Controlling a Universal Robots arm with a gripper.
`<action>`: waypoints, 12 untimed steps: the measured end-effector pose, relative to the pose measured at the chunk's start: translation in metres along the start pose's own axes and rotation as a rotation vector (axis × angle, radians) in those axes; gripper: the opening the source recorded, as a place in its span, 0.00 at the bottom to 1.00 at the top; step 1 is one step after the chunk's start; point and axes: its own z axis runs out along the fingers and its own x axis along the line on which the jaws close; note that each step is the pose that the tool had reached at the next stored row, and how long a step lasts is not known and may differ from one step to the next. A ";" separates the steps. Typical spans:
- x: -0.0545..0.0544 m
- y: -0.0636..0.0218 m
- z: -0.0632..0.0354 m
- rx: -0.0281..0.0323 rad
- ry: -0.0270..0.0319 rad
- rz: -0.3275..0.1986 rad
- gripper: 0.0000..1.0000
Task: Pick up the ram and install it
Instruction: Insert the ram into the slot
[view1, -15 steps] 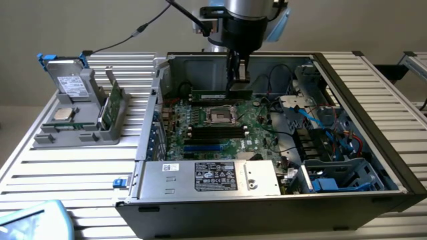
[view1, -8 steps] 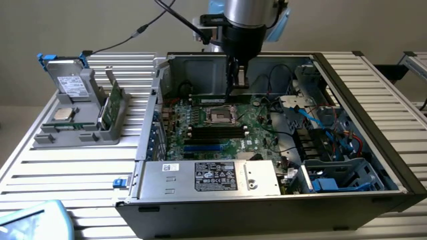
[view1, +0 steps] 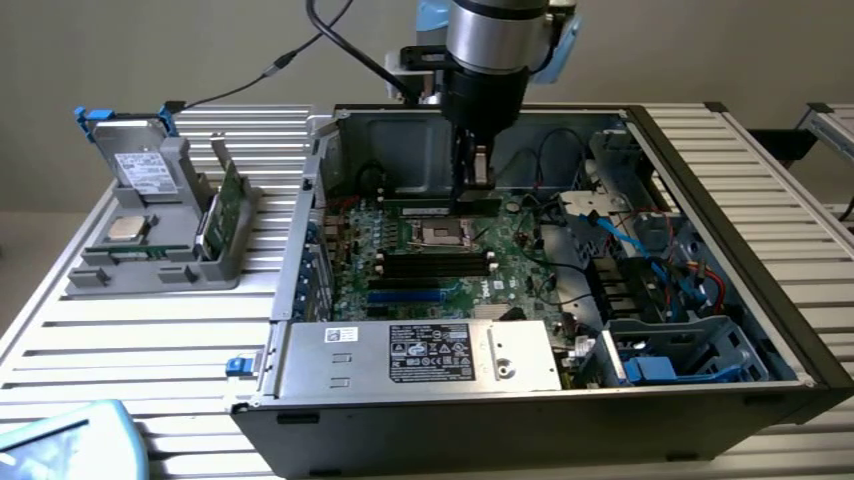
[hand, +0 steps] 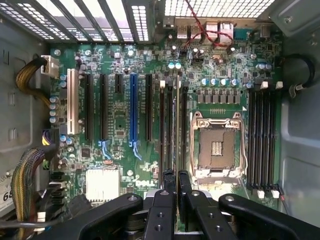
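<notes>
A: Where is the ram (hand: 177, 125) sitting right now?

B: The tool (hand: 176, 178) is pinching it, with its fingers (hand: 168, 182) nearly together. The ram is hanging edge-down inside the case (view1: 534, 430). It is running along the black slots (hand: 163, 125) near the middle of the board (hand: 120, 125). I cannot tell if it is touching a slot yet.

A: What is worrying you?

B: The tool is gripping near the middle. Still, a push could be tipping the ram, and only one end would be going in. The slots are also lying very close together. A small slide sideways could be landing the ram on a slot's rim, or in the wrong slot.

A: Is anything close by in danger of getting hurt?

B: The open socket (hand: 217, 150) is sitting just beside the slots. I am guessing a bump there would be doing harm.

A: Is there room for moving?

B: Above, yes, the case is lying open. On the sides the case is closing in. Cables (hand: 30, 175) are bunching by one board corner, well apart from the ram.
</notes>
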 end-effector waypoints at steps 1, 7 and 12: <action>0.000 -0.0001 0.0019 0.0000 0.0001 0.000 0.14; 0.000 0.0005 0.0128 0.0000 0.0001 0.000 0.14; 0.000 0.0009 0.0219 0.0000 0.0000 0.000 0.14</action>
